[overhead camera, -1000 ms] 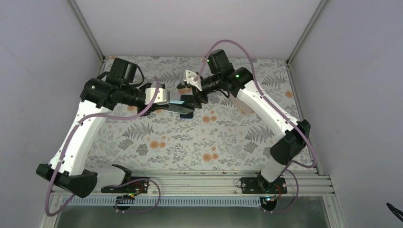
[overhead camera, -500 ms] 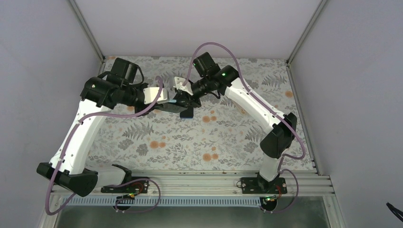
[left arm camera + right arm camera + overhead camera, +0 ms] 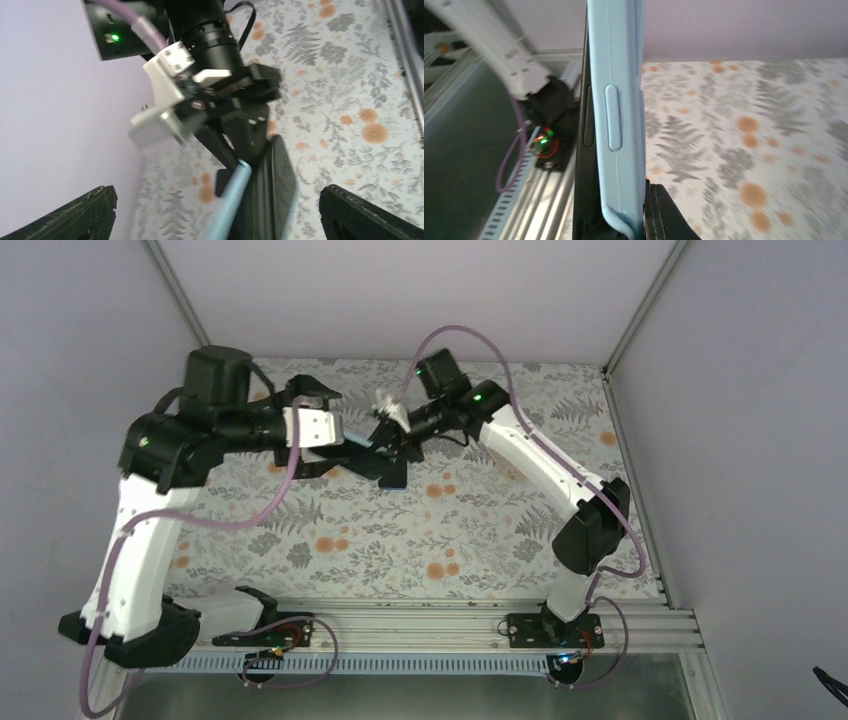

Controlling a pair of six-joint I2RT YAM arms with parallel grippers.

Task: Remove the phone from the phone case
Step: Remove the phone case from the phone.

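Pale-blue phone (image 3: 616,125), black-screened | held edge-on in the air above the floral desk (image 3: 480,540), between the two arms | right gripper (image 3: 395,445) clenched on one end | left gripper (image 3: 330,432) released, fingers spread wide, clear of phone

The phone (image 3: 396,478) is a slim slab with a black face and a pale light-blue body. It is held above the far middle of the table (image 3: 450,540), clear of the surface, pinched near one end by the right gripper (image 3: 390,452). The right wrist view shows it edge-on and upright: a smooth blue side with one oblong button, a rounded lower corner, and a black layer along its left. The left wrist view shows it blurred.
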